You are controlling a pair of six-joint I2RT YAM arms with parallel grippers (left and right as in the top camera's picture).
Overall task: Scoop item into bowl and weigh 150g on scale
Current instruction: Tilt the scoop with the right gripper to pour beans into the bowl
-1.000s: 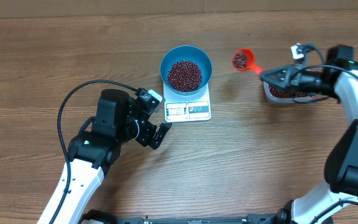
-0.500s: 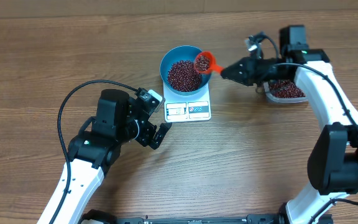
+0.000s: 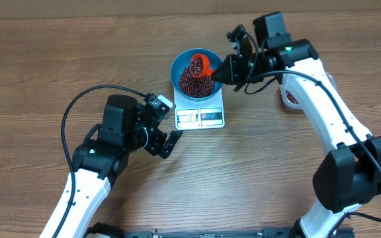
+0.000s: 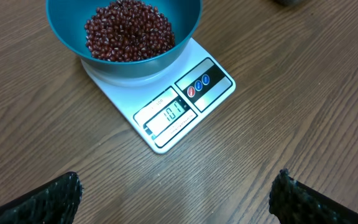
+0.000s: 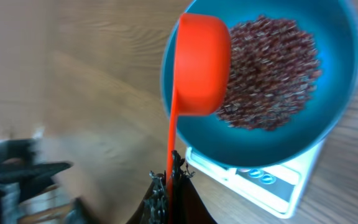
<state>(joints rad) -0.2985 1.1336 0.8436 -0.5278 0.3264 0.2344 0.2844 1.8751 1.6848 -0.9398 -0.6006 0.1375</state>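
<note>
**Scoop held over the bowl on the scale**

The right gripper (image 5: 169,194) is clamped tight on the thin handle of an orange scoop (image 5: 201,68). In the right wrist view the handle runs straight up from the fingers at the bottom edge. The cup of the scoop is held over the left part of the bowl (image 5: 347,74), with its outer wall towards the camera and its mouth still facing up. From overhead, the scoop (image 3: 200,64) hangs over the upper right part of the bowl (image 3: 174,69), and the right arm reaches in from the right side of the frame.

The beans (image 3: 190,80) form a dark red heap that covers the bottom of the blue bowl. The bowl stands on the white scale (image 3: 200,117), just above the centre of the overhead frame. In the left wrist view the bowl (image 4: 188,18) covers most of the scale (image 4: 185,106), leaving the display strip and three round buttons free. The display shows dark digits that look like 101.

The left gripper (image 4: 179,206) is spread wide and holds nothing. Its two dark fingertips sit in the bottom corners of its own view, over bare wood near the scale.

A clear container (image 3: 290,98) with more beans sits at the right, partly hidden by the right arm.
</note>
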